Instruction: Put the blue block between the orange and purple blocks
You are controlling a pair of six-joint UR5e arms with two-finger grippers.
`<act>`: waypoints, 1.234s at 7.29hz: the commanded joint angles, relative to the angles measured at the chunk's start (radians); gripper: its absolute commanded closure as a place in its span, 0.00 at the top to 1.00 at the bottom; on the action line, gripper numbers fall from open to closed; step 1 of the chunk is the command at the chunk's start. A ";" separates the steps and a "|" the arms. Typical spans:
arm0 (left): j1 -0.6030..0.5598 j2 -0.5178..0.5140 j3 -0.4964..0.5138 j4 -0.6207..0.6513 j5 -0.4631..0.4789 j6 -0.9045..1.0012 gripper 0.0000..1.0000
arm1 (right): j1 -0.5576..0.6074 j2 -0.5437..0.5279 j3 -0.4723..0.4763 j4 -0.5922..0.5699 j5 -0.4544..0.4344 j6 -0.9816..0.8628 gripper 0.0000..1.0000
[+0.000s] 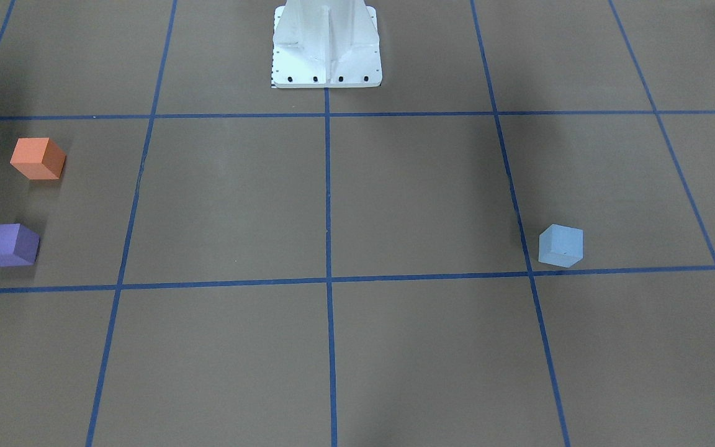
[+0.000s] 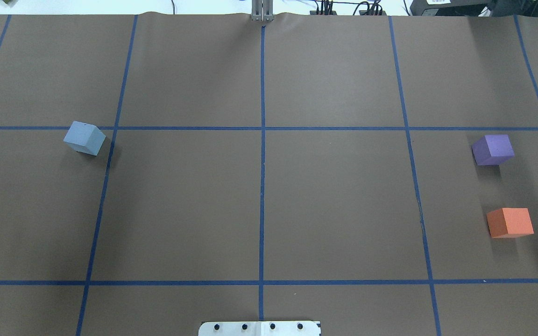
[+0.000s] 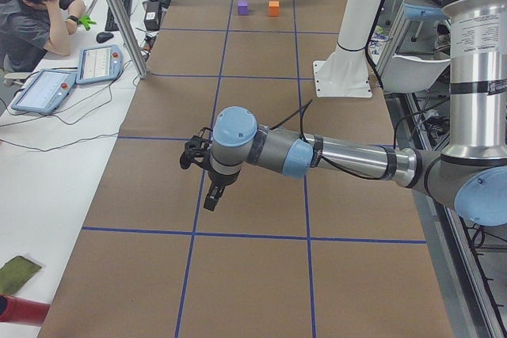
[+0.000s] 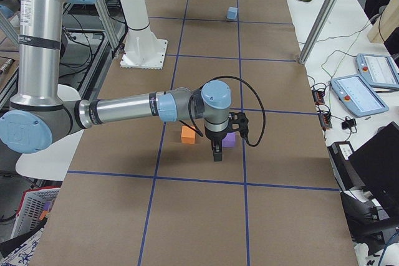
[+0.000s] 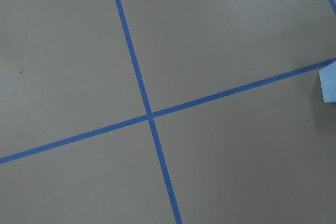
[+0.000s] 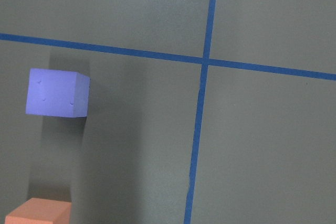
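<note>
The blue block (image 2: 84,138) sits alone on the robot's left side of the brown table; it also shows in the front view (image 1: 560,246) and at the edge of the left wrist view (image 5: 328,82). The purple block (image 2: 493,149) and orange block (image 2: 510,222) sit on the right side with a gap between them, and both show in the right wrist view, purple (image 6: 56,99) and orange (image 6: 38,211). The left gripper (image 3: 212,195) hangs above the table on the left side. The right gripper (image 4: 216,152) hovers by the purple block (image 4: 229,139). Whether either is open, I cannot tell.
Blue tape lines (image 2: 262,140) split the table into squares. The white robot base (image 1: 326,46) stands at the table's middle edge. An operator (image 3: 36,5) sits at a side desk with tablets (image 3: 47,89). A metal post (image 4: 324,10) stands beside the table.
</note>
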 commanded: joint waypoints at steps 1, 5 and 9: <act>0.184 -0.058 0.010 -0.087 0.008 -0.141 1.00 | -0.006 0.002 -0.001 0.000 -0.001 0.003 1.00; 0.521 -0.196 0.027 -0.087 0.284 -0.485 1.00 | -0.006 0.002 0.001 0.000 -0.001 0.003 1.00; 0.649 -0.319 0.205 -0.214 0.298 -0.646 1.00 | -0.008 0.002 -0.001 0.000 -0.001 0.003 1.00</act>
